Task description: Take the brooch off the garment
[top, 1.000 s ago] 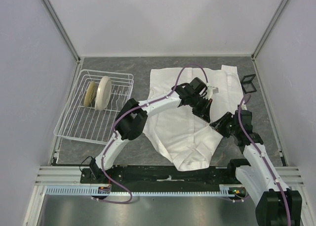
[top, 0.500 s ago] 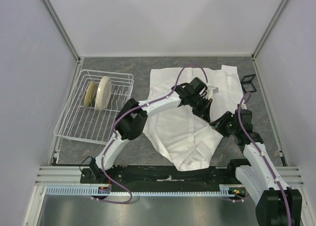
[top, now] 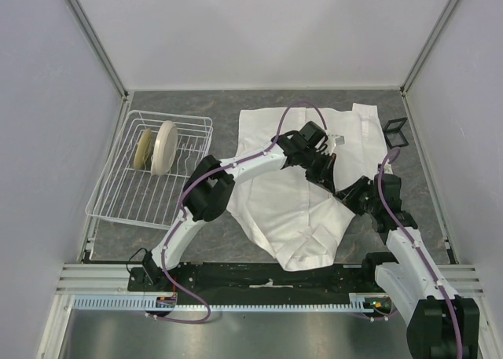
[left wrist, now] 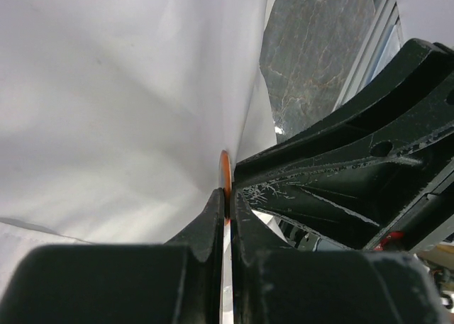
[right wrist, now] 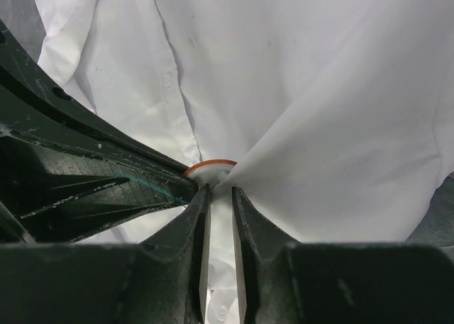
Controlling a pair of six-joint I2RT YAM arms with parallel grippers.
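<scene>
The garment (top: 287,210), a white wrinkled shirt, lies spread on the grey table. My left gripper (top: 324,169) is over its upper right part, shut on the brooch (left wrist: 224,169), whose orange rim shows edge-on between the fingertips of that gripper (left wrist: 228,196). In the right wrist view the brooch (right wrist: 211,166) is a pale disc with an orange rim, and the cloth (right wrist: 319,125) is drawn up to it like a tent. My right gripper (right wrist: 221,191) sits just under the brooch, its jaws narrowed onto the pinched fold of shirt. In the top view the right gripper (top: 344,191) meets the left one.
A white wire dish rack (top: 118,194) holding two cream plates (top: 165,145) stands at the left. A small black wire-frame stand (top: 395,131) sits beyond the shirt's right edge. Grey walls close in the table on three sides.
My right gripper has barely moved beside the left gripper, and its jaws have narrowed onto the cloth. The left gripper has stayed in place with the brooch.
</scene>
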